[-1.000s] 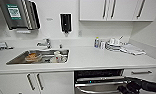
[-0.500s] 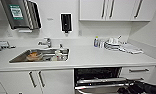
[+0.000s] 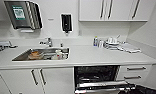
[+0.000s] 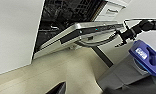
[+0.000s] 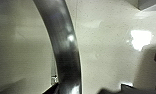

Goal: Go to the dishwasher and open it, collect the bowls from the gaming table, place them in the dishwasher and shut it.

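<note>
Steel-fronted, the dishwasher (image 3: 96, 77) sits under the counter (image 3: 94, 56) at the lower centre-right of the head frame. Its door (image 3: 104, 86) is partly lowered, top edge tilted outward, and the dark cavity with wire racks is exposed above it.

Left wrist view: the door (image 4: 76, 33) runs across the upper middle of the frame, seen from the side and below, with the curved bar handle (image 4: 99, 43) slung beneath its outer edge. The right gripper (image 4: 122, 35) is at the right end of that handle, at the upper right of the frame. Whether its fingers clamp the bar or merely hook it cannot be told.

Right wrist view: the handle (image 5: 65, 50) crosses the frame as a thick, brushed-metal arc, very close to the camera.

Left gripper: state cannot be told.

Handling judgement:
- Door: stiff and fairly heavy; hinged at the bottom, so it probably swings in a fixed arc.
- Handle: smooth metal, likely slippery. Take hold around the bar, near its middle where possible, so the door does not twist.
- Once past the halfway angle, the door's weight may pull it down; lower under control.

Sink (image 3: 42, 53) lies at centre-left; dishes (image 3: 111, 43) stand on the counter at upper right.
</note>
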{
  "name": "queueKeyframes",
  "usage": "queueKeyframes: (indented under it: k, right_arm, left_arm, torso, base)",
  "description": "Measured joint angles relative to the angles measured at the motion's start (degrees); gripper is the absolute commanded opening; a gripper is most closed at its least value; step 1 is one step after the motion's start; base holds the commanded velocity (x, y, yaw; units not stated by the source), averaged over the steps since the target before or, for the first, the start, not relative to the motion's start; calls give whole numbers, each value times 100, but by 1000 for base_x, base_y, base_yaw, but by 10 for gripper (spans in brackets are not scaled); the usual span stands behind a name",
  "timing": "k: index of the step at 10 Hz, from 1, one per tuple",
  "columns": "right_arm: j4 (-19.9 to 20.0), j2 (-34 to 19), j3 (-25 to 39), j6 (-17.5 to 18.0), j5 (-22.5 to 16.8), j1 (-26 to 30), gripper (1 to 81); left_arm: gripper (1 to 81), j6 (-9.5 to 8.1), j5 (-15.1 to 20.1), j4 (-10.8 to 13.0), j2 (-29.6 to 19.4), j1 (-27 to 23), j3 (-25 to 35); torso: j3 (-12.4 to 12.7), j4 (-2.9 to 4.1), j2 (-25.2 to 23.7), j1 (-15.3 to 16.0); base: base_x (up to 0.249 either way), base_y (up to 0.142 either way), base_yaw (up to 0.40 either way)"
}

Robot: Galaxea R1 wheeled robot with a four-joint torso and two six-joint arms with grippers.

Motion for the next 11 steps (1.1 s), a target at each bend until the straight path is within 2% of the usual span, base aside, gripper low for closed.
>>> queueKeyframes:
  k: [2, 6, 8, 11]
  right_arm:
    - [0, 13, -27, -2, 35, -91, 811]
    - [-91, 297, -427, -17, 625, -592, 811]
    - [-98, 514, -485, -9, 700, -816, 811]
    - [-98, 499, -496, -13, 855, -863, 811]
  left_arm:
    - [811, -2, 0, 2, 28, 27, -5]
    - [811, 4, -11, 9, 254, 201, -35]
    - [811, 4, 2, 11, 250, 204, -35]
    - [811, 4, 57, 11, 302, 204, -35]
  torso:
    - [0, 0, 0, 0]
    - [2, 0, -2, -2]
    - [2, 0, -2, -2]
    - [2, 0, -2, -2]
  base:
    - [-64, 0, 0]
    - [-16, 0, 0]
    - [0, 0, 0]
    - [0, 0, 0]
